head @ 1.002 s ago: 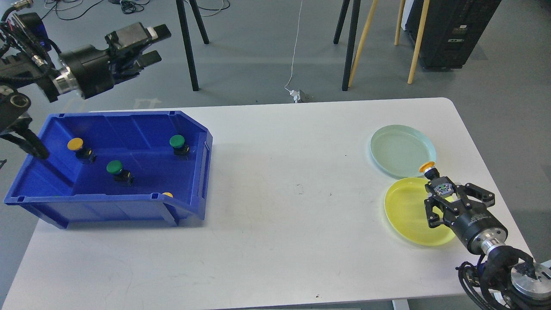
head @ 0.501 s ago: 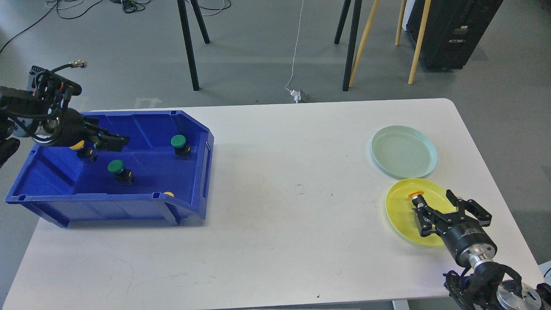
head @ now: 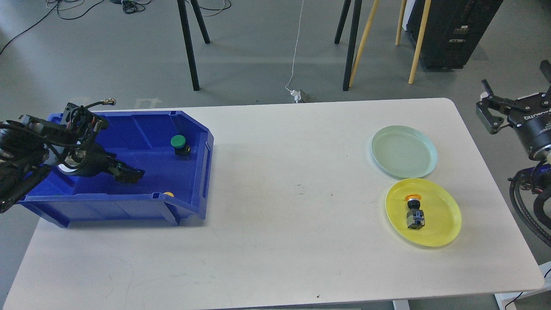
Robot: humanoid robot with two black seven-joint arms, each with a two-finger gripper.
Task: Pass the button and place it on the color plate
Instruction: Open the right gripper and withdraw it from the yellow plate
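Observation:
A yellow-capped button lies on its side on the yellow plate. My right gripper is open and empty, raised beyond the table's right edge, well away from the plate. My left gripper is low inside the blue bin, over the spot where a green button lay; its fingers are dark and I cannot tell them apart. A green button stands at the bin's back right. A yellow cap peeks over the bin's front wall.
An empty pale green plate sits behind the yellow plate. The white table is bare between bin and plates. Black stand legs and wooden poles stand on the floor behind the table.
My right gripper let go of the yellow button on the yellow plate and pulled up and away to the right. My left gripper came down into the bin and moved right over a green button.

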